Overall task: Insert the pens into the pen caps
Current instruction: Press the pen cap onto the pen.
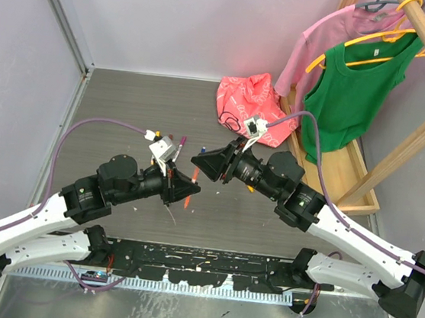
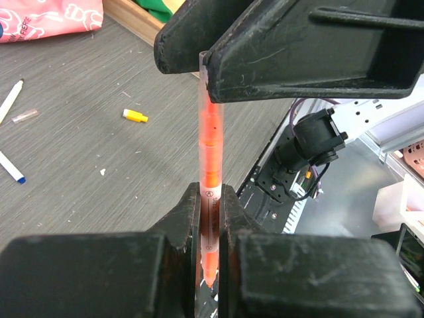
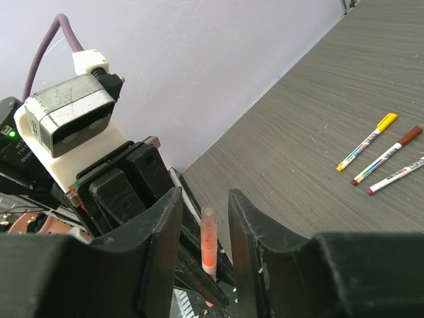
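L hand (image 2: 209, 199): 1 pen (image 2: 211, 146) (orange)

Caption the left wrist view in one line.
Left gripper clamps an orange pen; right gripper, jaws open, brackets its far end.

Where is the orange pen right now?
In the left wrist view the orange pen is pinched in the left gripper, off the table, between both arms. Its far end pokes between the open fingers of the right gripper.

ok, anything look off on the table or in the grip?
Nothing broken or spilled. A yellow cap lies loose on the table, apart from the pens. The orange pen sits straight in the shut left pincer.
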Controlling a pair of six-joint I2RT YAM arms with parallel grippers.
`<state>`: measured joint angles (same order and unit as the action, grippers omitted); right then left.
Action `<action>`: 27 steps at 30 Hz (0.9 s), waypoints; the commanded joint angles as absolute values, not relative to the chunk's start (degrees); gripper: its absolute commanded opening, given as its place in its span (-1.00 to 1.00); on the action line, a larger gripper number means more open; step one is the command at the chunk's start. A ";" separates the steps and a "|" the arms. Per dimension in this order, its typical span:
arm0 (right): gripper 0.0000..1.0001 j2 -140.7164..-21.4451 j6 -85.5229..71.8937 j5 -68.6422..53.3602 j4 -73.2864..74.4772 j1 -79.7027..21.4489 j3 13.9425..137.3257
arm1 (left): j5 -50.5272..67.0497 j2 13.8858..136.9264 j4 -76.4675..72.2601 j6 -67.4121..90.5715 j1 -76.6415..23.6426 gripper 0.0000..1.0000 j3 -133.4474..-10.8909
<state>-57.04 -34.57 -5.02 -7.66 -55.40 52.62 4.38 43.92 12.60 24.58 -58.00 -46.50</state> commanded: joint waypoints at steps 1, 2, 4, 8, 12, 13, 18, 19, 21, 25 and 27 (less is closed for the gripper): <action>-0.24 -57.31 -35.07 -7.05 -9.27 -55.59 54.65 | 5.08 43.57 8.80 23.78 -57.73 -1.00 -48.91; -0.29 -57.39 -35.15 -7.15 -9.30 -55.61 54.54 | 5.07 43.59 8.71 23.84 -57.80 -1.00 -48.99; -0.43 -57.71 -35.36 -7.31 -9.32 -55.55 54.33 | 5.26 43.74 8.75 23.87 -57.81 -1.00 -49.22; -0.62 -57.81 -35.53 -7.64 -9.62 -55.56 53.81 | 5.24 43.86 8.88 23.92 -57.75 -1.00 -49.65; -0.82 -57.68 -35.42 -7.56 -9.58 -55.54 52.72 | 4.66 44.22 8.28 24.88 -57.79 -1.00 -50.66; -0.88 -57.65 -35.44 -7.48 -9.58 -55.52 52.27 | 4.59 44.52 8.34 25.06 -57.75 -1.00 -51.20; -1.00 -57.32 -34.96 -8.13 -9.28 -55.56 51.07 | 3.11 45.48 7.12 27.16 -57.82 -1.00 -53.68; -1.00 -57.24 -34.66 -8.15 -8.97 -55.55 51.07 | 2.71 45.38 6.07 27.65 -57.75 -1.00 -53.82; -1.00 -57.34 -34.06 -8.23 -7.87 -55.83 51.52 | 1.69 45.42 4.75 28.34 -57.77 -1.00 -54.66; -1.00 -58.40 -32.36 -8.34 -3.17 -56.42 52.86 | 0.36 45.67 3.01 28.57 -57.75 -1.00 -56.93; -1.00 -58.37 -32.02 -7.80 -2.57 -57.26 52.25 | -0.10 46.01 2.62 28.45 -57.78 -1.00 -58.42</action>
<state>-57.49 -34.24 -5.56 -9.74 -55.05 52.42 2.79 46.52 14.70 27.77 -58.00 -51.16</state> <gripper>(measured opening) 0.178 0.060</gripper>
